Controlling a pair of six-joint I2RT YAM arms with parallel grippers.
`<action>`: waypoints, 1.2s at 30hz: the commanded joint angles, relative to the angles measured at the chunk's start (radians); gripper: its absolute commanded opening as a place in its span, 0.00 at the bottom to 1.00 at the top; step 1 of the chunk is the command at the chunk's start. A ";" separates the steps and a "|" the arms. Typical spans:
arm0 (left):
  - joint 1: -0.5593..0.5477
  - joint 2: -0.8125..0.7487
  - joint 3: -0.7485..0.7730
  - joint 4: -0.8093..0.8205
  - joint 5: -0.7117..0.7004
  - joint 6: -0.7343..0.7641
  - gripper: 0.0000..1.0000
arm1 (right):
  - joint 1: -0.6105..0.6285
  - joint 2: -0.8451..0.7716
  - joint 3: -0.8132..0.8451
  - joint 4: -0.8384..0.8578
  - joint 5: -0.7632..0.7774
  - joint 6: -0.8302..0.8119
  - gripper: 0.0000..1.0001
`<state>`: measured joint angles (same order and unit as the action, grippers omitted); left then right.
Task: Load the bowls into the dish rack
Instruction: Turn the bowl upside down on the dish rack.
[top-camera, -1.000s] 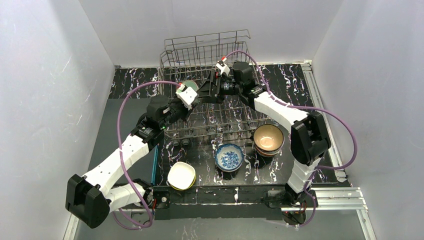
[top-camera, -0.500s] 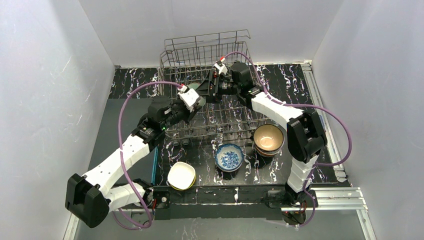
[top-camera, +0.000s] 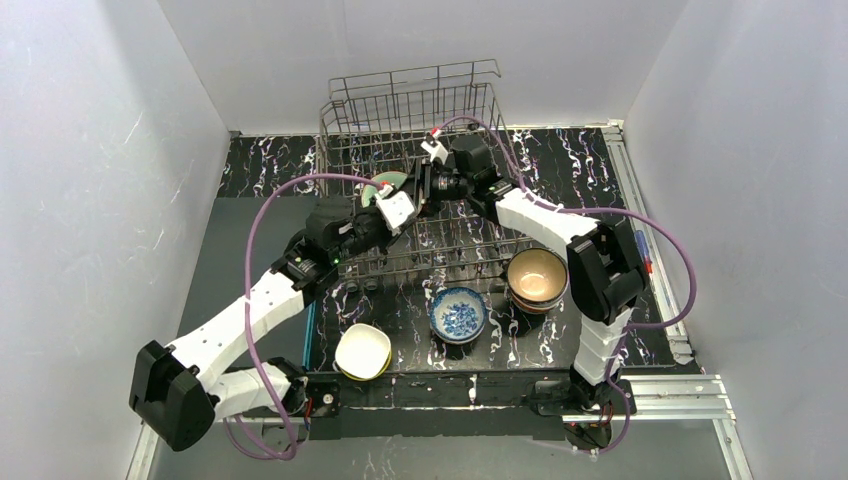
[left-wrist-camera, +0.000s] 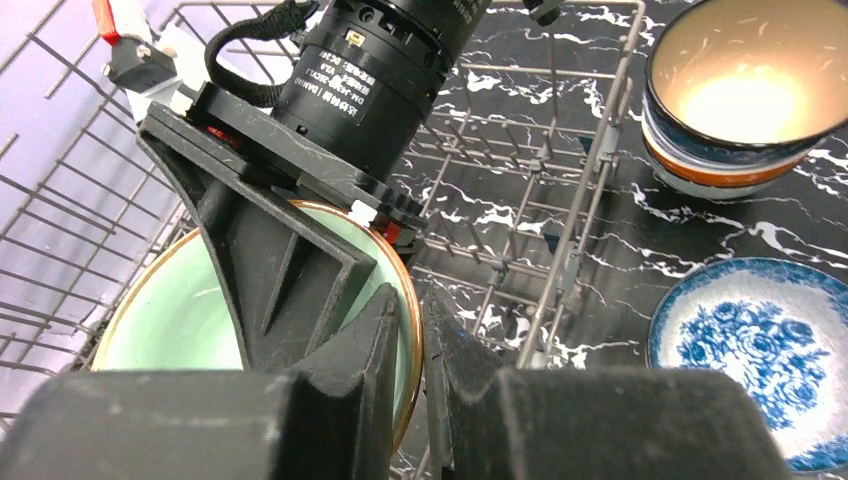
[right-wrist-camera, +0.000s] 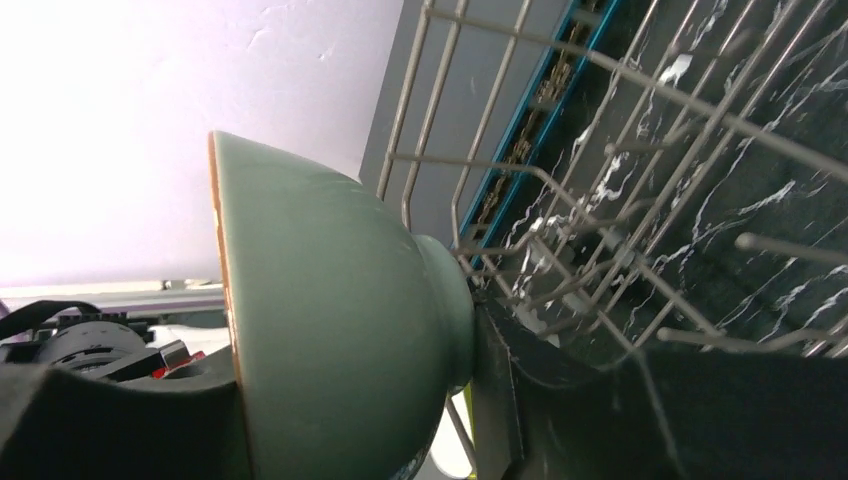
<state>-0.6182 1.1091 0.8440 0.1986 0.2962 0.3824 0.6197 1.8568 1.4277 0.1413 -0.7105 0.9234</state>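
— Where is the mint bowl (left-wrist-camera: 160, 330)?
— Upper middle, over the dish rack (top-camera: 400, 100); the left gripper (left-wrist-camera: 425, 320) pinches its rim, tilted, likely for slotting in; the right gripper (top-camera: 412, 188) straddles it; pressing or not, unclear.

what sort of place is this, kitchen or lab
Probably a robot test cell: white walls box in a marbled table, left arm and right arm bolted on, plus a wire dish rack.

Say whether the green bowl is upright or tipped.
Tipped on edge: the green bowl has its rim vertical and its foot pointing sideways.
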 joint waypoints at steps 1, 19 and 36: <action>0.005 -0.023 0.013 0.058 -0.035 -0.015 0.00 | -0.016 -0.022 0.016 0.097 -0.091 0.033 0.34; 0.002 -0.005 0.030 0.060 -0.080 -0.089 0.00 | -0.100 -0.170 -0.100 0.084 -0.024 -0.037 0.99; 0.002 -0.046 -0.040 0.186 -0.078 -0.116 0.00 | -0.118 -0.136 -0.104 -0.019 -0.084 0.021 0.99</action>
<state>-0.6167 1.1149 0.7856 0.2665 0.2325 0.2527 0.4995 1.7203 1.3125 0.1471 -0.7734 0.9436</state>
